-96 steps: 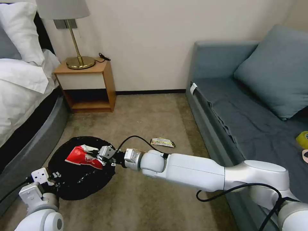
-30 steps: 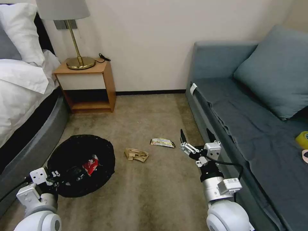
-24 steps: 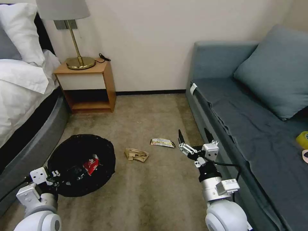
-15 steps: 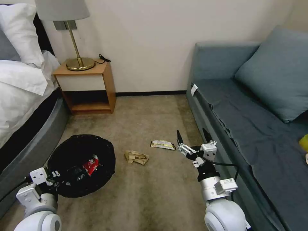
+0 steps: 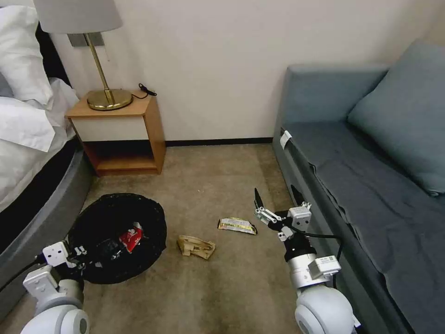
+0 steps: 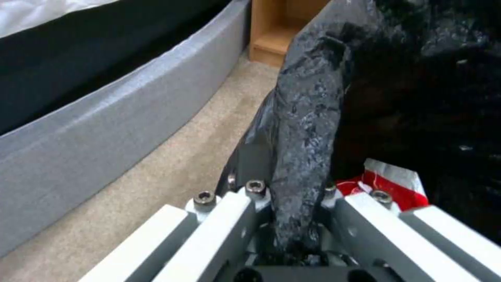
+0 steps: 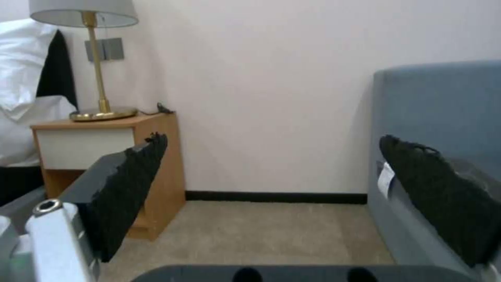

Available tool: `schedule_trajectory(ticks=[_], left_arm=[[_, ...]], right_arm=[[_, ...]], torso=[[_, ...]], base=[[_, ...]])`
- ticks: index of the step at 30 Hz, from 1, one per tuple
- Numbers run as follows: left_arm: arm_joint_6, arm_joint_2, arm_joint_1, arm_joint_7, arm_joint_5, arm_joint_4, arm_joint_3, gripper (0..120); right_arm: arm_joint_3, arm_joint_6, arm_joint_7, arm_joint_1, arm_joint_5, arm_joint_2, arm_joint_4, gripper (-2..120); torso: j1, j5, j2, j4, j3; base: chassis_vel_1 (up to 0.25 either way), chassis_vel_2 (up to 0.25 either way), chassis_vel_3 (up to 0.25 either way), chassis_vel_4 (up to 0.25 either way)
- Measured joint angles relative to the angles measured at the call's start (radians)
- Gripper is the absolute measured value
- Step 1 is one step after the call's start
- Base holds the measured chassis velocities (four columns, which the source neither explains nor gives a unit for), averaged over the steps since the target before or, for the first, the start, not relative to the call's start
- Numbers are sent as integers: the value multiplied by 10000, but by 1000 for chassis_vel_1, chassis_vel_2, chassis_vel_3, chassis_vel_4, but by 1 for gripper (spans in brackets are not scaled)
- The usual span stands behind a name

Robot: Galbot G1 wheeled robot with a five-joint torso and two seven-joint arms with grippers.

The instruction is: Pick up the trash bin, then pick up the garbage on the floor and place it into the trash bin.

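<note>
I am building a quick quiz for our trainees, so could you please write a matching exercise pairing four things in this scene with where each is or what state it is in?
Column 1:
1. red wrapper
2. tan packet
3. left hand
4. right hand

Column 2:
A. open, holding nothing, raised beside the sofa
B. on the carpet, between the bin and the silvery wrapper
C. shut on the bin's bag-covered rim
D. inside the bin

Pairs: 1-D, 2-B, 3-C, 4-A
</note>
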Motion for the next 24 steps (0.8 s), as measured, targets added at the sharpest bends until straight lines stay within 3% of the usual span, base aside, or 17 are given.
schedule_trajectory(ticks=[24], left_arm=[[29, 88, -232, 0, -50, 338, -41, 1]], right_arm=[[-199, -41, -6, 411, 203, -1, -352, 100]], torso=[[0, 1, 0, 0, 0]], base=[[-77, 75, 70, -75]])
